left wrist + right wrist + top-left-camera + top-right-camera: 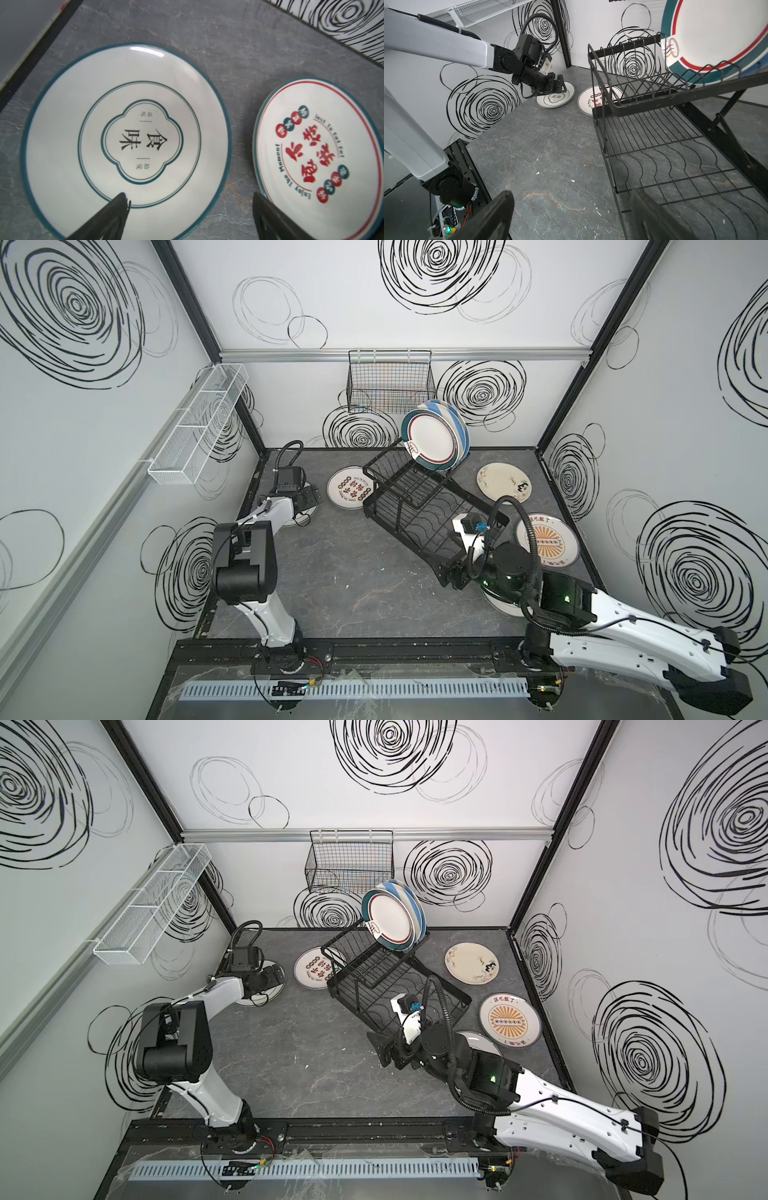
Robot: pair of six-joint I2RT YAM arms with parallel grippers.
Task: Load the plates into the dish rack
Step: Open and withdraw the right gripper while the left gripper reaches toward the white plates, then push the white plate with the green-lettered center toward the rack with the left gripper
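Observation:
The black dish rack (415,506) (374,977) (664,145) stands mid-table. On its upper shelf lean a teal-and-red-rimmed plate (432,439) (716,31) and a blue striped plate (455,414). My left gripper (190,197) (307,499) hovers open over the edge of a teal-rimmed emblem plate (124,141) (555,96), next to a red-character plate (315,158) (347,489). My right gripper (571,194) (451,572) is open and empty at the rack's near corner. One of its fingers is over the tray wires and the other over bare table.
Flat on the table right of the rack lie a cream floral plate (503,481) and an orange sunburst plate (552,545). Another plate (498,601) lies partly under my right arm. A black grid basket (390,381) and a white mesh basket (199,423) hang on the walls.

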